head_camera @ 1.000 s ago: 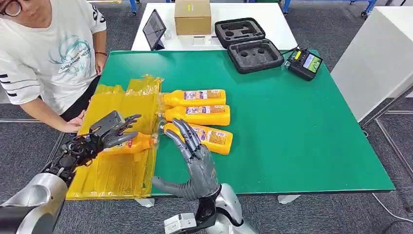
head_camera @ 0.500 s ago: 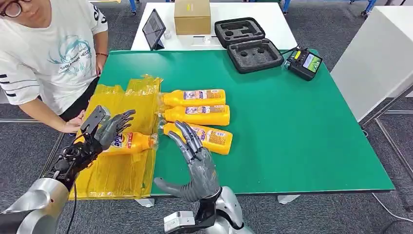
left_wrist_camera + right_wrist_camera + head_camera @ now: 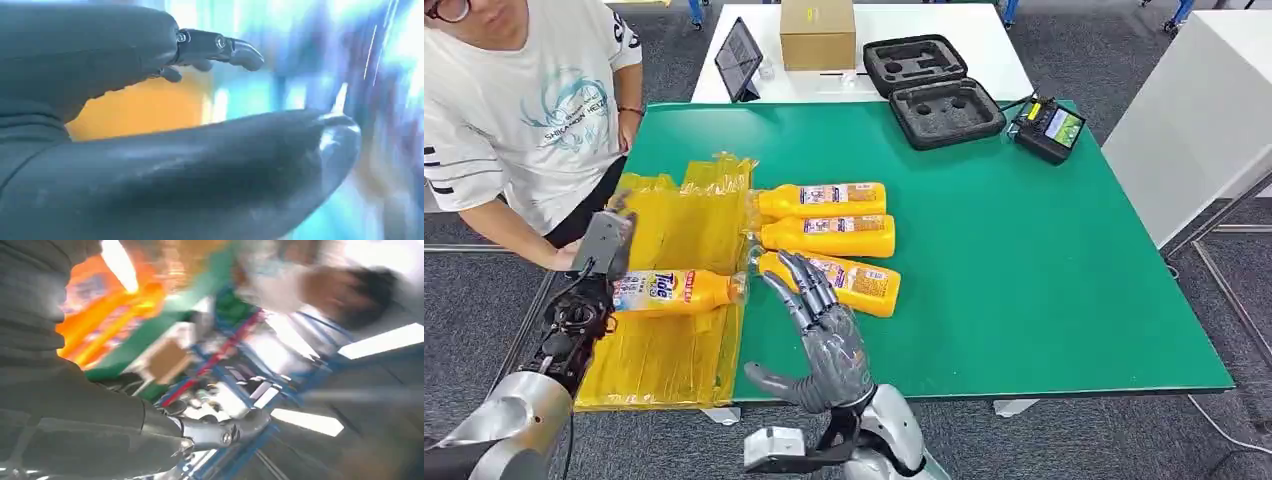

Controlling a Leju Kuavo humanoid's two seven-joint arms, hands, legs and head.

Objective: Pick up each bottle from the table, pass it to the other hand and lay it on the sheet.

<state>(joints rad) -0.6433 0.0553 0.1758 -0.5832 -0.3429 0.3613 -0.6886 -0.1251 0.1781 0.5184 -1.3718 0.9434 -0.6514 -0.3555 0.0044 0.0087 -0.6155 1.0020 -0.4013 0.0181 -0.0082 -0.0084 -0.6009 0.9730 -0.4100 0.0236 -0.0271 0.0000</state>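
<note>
Covering most of the head view is the green table (image 3: pixel 1024 250), and lying over its left end is the crinkled yellow plastic sheet (image 3: pixel 674 220). Standing at the far left corner is a person in a white T-shirt (image 3: pixel 524 110), one hand resting near the sheet's edge. Sitting on the white table behind are a black foam case (image 3: pixel 934 95), a cardboard box (image 3: pixel 818 33), a tablet (image 3: pixel 739 58) and, at the green table's far edge, a handheld controller (image 3: pixel 1048 129). Three orange bottles (image 3: pixel 824 235) are lying side by side on the green surface just beside the sheet. A fourth orange detergent bottle (image 3: pixel 674 291) is lying on the sheet, cap toward the others. The right hand (image 3: pixel 822 335) is hovering with fingers spread, holding nothing. The left hand (image 3: pixel 602 248) is hanging at that bottle's base with its fingers apart, empty; whether it is touching the bottle cannot be told.
</note>
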